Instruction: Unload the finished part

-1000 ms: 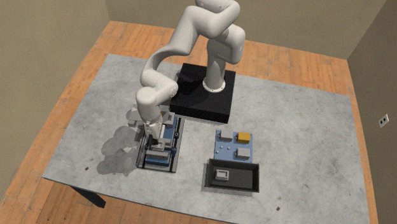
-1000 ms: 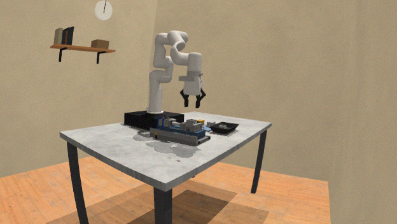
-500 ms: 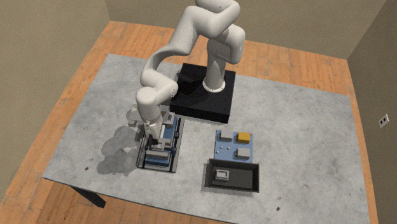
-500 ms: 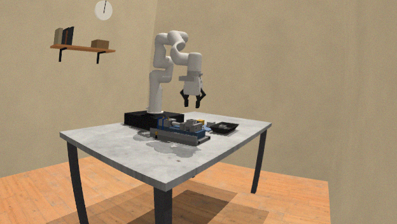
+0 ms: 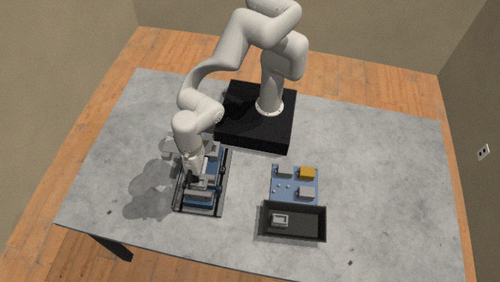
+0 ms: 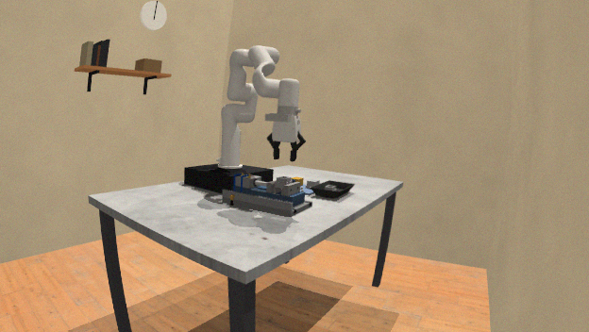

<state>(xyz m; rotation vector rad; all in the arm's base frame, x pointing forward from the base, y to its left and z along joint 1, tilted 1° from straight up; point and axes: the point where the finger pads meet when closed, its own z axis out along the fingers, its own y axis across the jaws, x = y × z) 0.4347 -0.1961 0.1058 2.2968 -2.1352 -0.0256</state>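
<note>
The finished grey block with a pocket (image 5: 203,183) sits between the jaws of the blue vise (image 5: 200,182) at the left of the table; the vise also shows in the exterior view (image 6: 269,190). My gripper (image 6: 286,152) hangs well above the vise, open and empty; in the top view its fingers (image 5: 191,179) overlap the vise. The black outfeed tray (image 5: 292,220) stands to the right and holds one pocketed block (image 5: 280,219) at its left end. The tray also shows in the exterior view (image 6: 332,189).
A blue fixture plate (image 5: 295,183) behind the tray carries a plain grey block (image 5: 307,193), an orange block (image 5: 307,172) and another grey block (image 5: 284,172). The arm's black base (image 5: 256,116) stands behind the vise.
</note>
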